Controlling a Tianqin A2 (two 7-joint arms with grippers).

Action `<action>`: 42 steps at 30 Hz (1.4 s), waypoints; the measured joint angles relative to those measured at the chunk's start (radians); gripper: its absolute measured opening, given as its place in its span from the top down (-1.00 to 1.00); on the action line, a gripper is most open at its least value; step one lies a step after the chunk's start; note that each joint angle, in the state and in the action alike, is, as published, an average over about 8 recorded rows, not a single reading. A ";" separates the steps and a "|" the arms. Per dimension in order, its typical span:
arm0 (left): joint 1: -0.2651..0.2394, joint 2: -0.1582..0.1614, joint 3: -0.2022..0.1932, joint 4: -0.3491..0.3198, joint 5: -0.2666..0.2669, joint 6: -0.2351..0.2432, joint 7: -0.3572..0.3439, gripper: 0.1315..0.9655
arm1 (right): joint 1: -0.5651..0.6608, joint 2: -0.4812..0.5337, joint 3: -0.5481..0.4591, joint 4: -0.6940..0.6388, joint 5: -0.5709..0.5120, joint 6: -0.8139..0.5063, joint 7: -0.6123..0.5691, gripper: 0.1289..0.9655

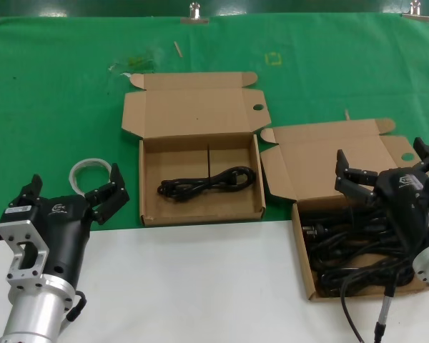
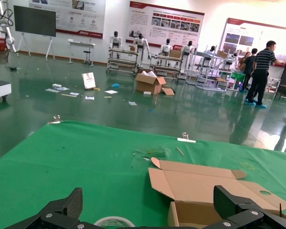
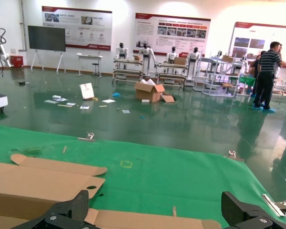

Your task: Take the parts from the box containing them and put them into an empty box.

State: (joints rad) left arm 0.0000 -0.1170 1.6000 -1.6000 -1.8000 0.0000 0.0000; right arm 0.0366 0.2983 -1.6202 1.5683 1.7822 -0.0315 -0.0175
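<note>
Right gripper (image 1: 386, 166) poised wide apart over the tangled cords

The parts (image 1: 343, 257) lay heaped in the box containing them (image 1: 300, 236) at lower right of the head view; one cord (image 1: 206, 183) sat in the empty box (image 1: 151, 150) at centre. They looked light, limp and snag-prone; a bundled middle seemed the best hold. Left gripper (image 1: 75, 191) waited spread at lower left.

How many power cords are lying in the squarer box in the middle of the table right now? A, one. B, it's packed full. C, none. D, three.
A: the head view shows a single black power cord lying on the floor of the middle box, while the rest of the cords fill the box on the right.
</note>
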 joint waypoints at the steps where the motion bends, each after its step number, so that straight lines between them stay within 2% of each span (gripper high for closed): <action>1: 0.000 0.000 0.000 0.000 0.000 0.000 0.000 -1.00 | 0.000 0.000 0.000 0.000 0.000 0.000 0.000 -1.00; 42: 0.000 0.000 0.000 0.000 0.000 0.000 0.000 -1.00 | 0.000 0.000 0.000 0.000 0.000 0.000 0.000 -1.00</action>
State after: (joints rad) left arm 0.0000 -0.1170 1.6000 -1.6000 -1.8000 0.0000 0.0000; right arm 0.0366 0.2983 -1.6202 1.5683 1.7822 -0.0315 -0.0175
